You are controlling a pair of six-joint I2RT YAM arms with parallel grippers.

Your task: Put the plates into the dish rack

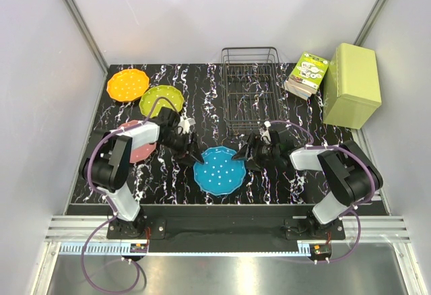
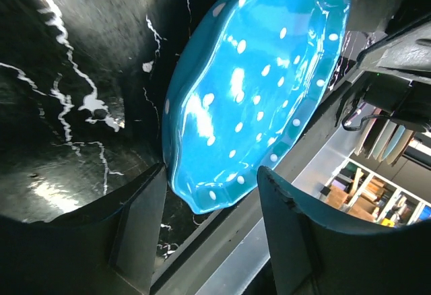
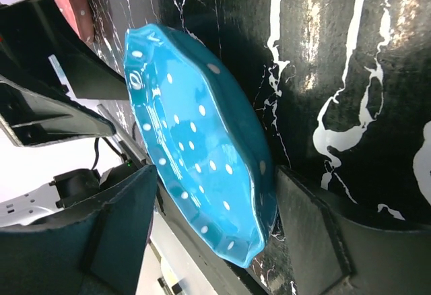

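Top external view shows us the blue plate [image 1: 219,170] lying on the black marbled table [image 1: 202,83], close to its near edge and roughly midway between the two arm bases. Behind it we see a stretch of bare tabletop, then the dish rack [image 1: 250,91] standing at the far edge, slightly to the right of the plate. To the plate's left, the pink plate [image 1: 142,151] lies near, partly under the left arm.

The left arm reaches in from the left with its forearm low, and the left gripper [image 1: 193,155] is at the plate's far-left rim. The right arm mirrors it, with the right gripper [image 1: 244,153] at the far-right rim. In the left wrist view we see the fingers [image 2: 138,231] spread wide with the scalloped rim between them. In the right wrist view the fingers [image 3: 118,231] are likewise wide apart around the rim. We cannot tell whether any finger touches the plate.

All four plates lie on the table outside the rack. The yellow-green plate [image 1: 161,100] and orange plate [image 1: 127,84] sit side by side at the far left. A light green box [image 1: 351,85] stands at the far right, with a printed packet [image 1: 307,75] between it and the rack.
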